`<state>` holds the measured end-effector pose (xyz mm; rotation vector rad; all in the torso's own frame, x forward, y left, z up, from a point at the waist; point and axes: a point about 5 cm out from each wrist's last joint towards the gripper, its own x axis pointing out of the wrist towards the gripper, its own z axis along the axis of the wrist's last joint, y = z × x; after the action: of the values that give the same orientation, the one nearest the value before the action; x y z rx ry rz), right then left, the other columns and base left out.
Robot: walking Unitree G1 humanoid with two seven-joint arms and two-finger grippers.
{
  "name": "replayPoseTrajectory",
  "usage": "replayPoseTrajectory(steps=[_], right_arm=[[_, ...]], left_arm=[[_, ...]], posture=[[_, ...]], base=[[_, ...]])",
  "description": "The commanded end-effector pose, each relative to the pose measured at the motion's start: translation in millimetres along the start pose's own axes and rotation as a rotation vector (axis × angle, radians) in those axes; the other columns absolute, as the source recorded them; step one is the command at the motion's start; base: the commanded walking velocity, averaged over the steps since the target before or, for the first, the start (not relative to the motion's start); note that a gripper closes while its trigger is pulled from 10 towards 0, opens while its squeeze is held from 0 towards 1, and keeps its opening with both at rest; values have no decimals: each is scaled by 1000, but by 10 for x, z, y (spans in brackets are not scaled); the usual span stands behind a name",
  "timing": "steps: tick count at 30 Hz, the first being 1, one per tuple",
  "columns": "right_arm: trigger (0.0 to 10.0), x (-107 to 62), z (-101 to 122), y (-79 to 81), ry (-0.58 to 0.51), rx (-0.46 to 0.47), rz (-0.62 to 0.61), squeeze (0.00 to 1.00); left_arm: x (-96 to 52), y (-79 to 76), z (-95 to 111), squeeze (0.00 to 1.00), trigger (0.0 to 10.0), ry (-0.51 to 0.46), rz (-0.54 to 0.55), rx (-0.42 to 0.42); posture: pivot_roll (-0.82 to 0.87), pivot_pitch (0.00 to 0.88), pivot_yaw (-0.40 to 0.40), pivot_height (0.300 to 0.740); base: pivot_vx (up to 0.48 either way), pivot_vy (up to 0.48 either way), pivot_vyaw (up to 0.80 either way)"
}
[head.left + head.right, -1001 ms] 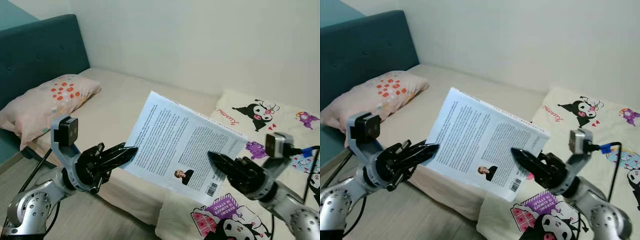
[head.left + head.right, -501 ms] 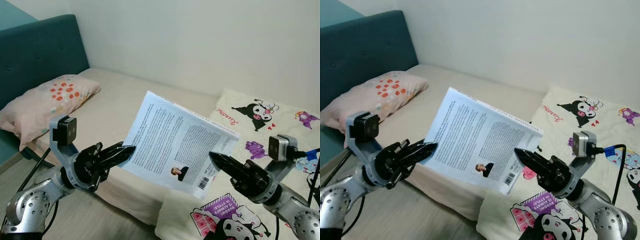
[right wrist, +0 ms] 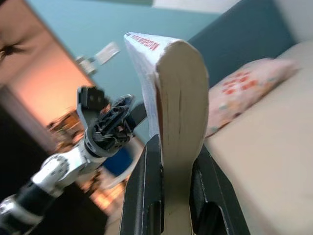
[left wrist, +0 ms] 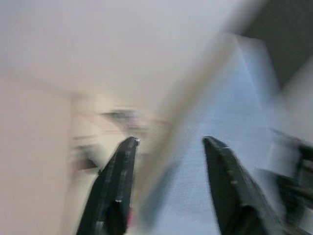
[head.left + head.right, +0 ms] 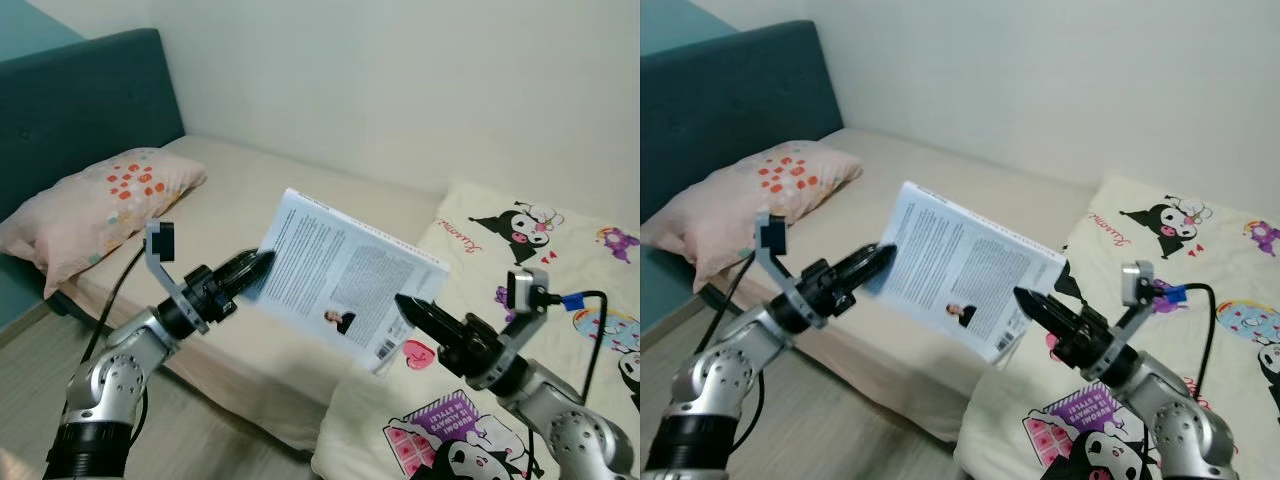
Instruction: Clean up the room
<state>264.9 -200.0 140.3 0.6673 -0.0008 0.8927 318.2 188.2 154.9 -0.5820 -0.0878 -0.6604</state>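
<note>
Holding the book (image 5: 345, 285) in the air above the bed's (image 5: 240, 200) front edge — my right gripper (image 5: 408, 305) clamps its lower corner, my left gripper (image 4: 168, 147) straddles the opposite edge, fingers apart — I should keep it level.

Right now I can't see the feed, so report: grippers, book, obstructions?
Right gripper shut on pale blue paperback book, held above the beige bed. Left gripper open, straddling its far edge. Nothing in the way.

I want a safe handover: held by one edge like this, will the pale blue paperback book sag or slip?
The pale blue paperback book looks thick, so probably only slight sag. The right gripper clamps its page edge, so a glossy cover might slip. The left gripper straddles the opposite edge.
</note>
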Motion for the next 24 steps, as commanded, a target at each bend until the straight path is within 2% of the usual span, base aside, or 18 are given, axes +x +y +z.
replayPoseTrajectory(steps=[1, 2, 3, 5, 6, 7, 8, 10, 11, 12, 14, 15, 17, 20, 21, 22, 24], right_arm=[[0, -3, 64, -92, -56, -33, -70, 0], [0, -3, 64, -92, -56, -33, -70, 0], [0, -4, 65, -136, -67, -31, -102, 0], [0, -21, 59, -272, -100, -18, -202, 0], [0, -21, 59, -272, -100, -18, -202, 0], [0, -36, 24, -314, -109, -26, -229, 0], [0, -47, -12, -343, -112, -24, -247, 0], [0, -50, -145, -371, -72, -31, -265, 0], [0, -50, -205, -380, -60, -18, -270, 0], [0, -50, -205, -380, -60, -18, -270, 0], [0, -52, -306, -405, -42, 2, -288, 0], [0, -52, -306, -405, -42, 2, -288, 0], [0, -67, -419, -444, -10, 17, -322, 0], [0, -67, -419, -444, -10, 17, -322, 0], [0, -88, -507, -483, 12, 33, -345, 0], [0, -188, -694, -590, 67, 70, -439, 0], [0, -347, -939, -696, 142, 119, -566, 0]], left_arm=[[-144, 268, -58, 1000, 10000, -2, 212, 11], [-144, 268, -58, 1000, 10000, -2, 212, 11], [-183, 341, -77, 1000, 10000, 1, 272, 17], [-376, 608, -159, 1000, 10000, 39, 522, 33], [-376, 608, -159, 1000, 10000, 39, 522, 33], [-528, 740, -243, 1000, 10000, 88, 664, 50], [-650, 820, -309, 1000, 10000, 126, 759, 62], [-890, 917, -478, 1000, 10000, 207, 900, 91], [-982, 931, -566, 0, 10000, 239, 938, 95], [-982, 931, -566, 0, 10000, 239, 938, 95], [-1138, 943, -732, 0, 10000, 312, 1006, 105], [-1138, 943, -732, 0, 10000, 312, 1006, 105], [-1249, 930, -881, 0, 10000, 377, 1040, 114], [-1249, 930, -881, 0, 10000, 377, 1040, 114], [-1292, 914, -969, 0, 10000, 410, 1048, 118], [-1366, 879, -1115, 0, 10000, 469, 1063, 116], [-1471, 821, -1302, 0, 10000, 542, 1080, 102]], posture=[[-64, 0, -14, 721], [-64, 0, -14, 721], [-64, 0, -14, 721], [-59, 0, -15, 721], [-59, 0, -15, 721], [-53, 0, -14, 721], [-50, 0, -16, 721], [-53, 0, -16, 721], [-48, 0, -17, 721], [-48, 0, -17, 721], [-48, 0, -16, 721], [-48, 0, -16, 721], [-45, 0, -18, 721], [-45, 0, -18, 721], [-43, 0, -17, 721], [-33, 0, -18, 721], [-24, 0, -16, 721]], base=[[0, 0, 0], [0, 0, 0], [0, 0, 0], [0, 0, 0], [0, 0, 0], [0, 0, 0], [0, 0, 0], [0, 0, 756], [0, 0, 756], [0, 0, 756], [0, 0, 753], [0, 0, 756], [0, 0, 756], [0, 0, 756], [0, 0, 756], [0, 0, 756], [0, 0, 756]])
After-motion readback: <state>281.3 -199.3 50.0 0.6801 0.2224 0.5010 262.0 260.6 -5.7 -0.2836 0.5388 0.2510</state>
